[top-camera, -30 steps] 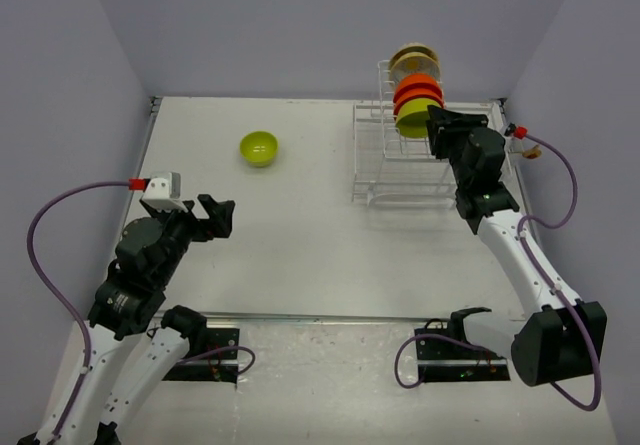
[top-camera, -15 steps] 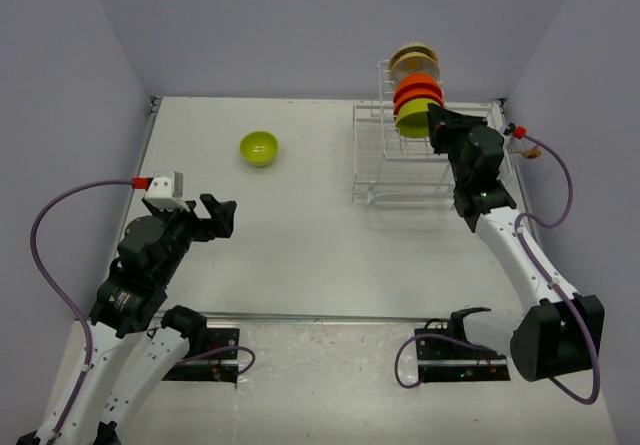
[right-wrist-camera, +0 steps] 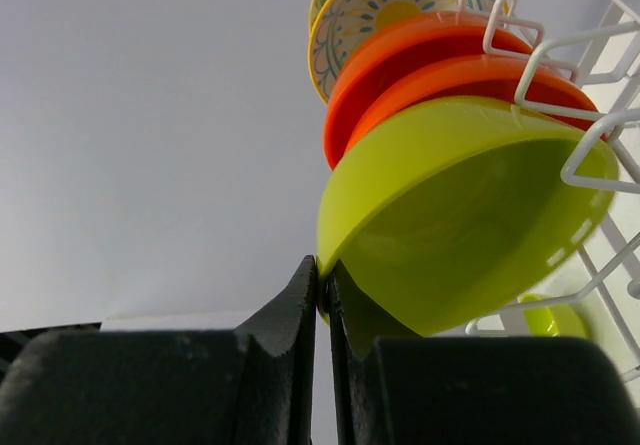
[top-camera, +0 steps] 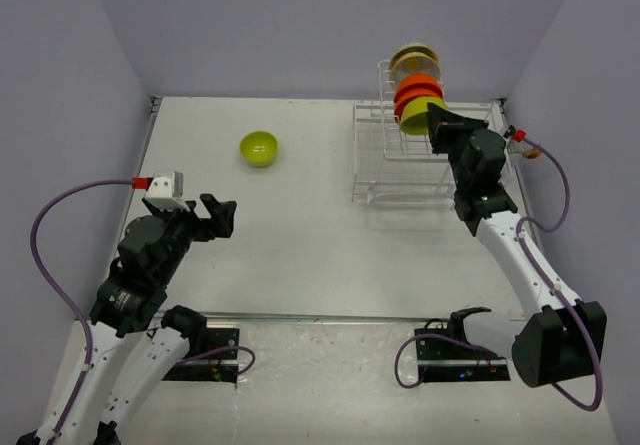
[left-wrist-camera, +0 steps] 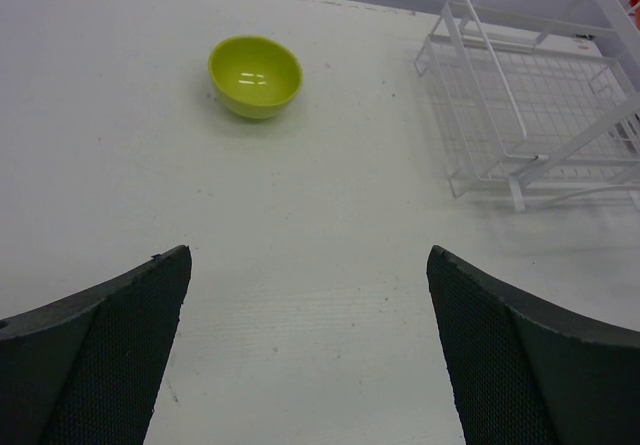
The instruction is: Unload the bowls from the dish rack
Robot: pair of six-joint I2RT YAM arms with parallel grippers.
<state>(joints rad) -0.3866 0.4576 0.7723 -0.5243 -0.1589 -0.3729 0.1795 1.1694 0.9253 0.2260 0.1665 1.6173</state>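
Observation:
The white wire dish rack [top-camera: 400, 155] stands at the back right; it also shows in the left wrist view [left-wrist-camera: 530, 115]. Its upright section holds a lime-green bowl [top-camera: 418, 115], two orange-red bowls [top-camera: 417, 90] and a cream floral bowl [top-camera: 413, 61]. My right gripper [top-camera: 437, 117] is shut on the rim of the racked lime-green bowl [right-wrist-camera: 470, 215], with the orange-red bowls [right-wrist-camera: 420, 60] and the floral bowl [right-wrist-camera: 375, 10] behind it. A second lime-green bowl [top-camera: 259, 148] sits upright on the table, also in the left wrist view [left-wrist-camera: 255, 75]. My left gripper [top-camera: 218, 213] is open and empty, well short of it.
Grey walls close in the white table [top-camera: 290, 225] at the back and both sides. A metal rail [top-camera: 330, 317] runs along the near edge. Purple cables [top-camera: 45, 255] loop beside both arms.
The right gripper has lifted the lime-green bowl slightly upward in the rack. The left arm has barely moved.

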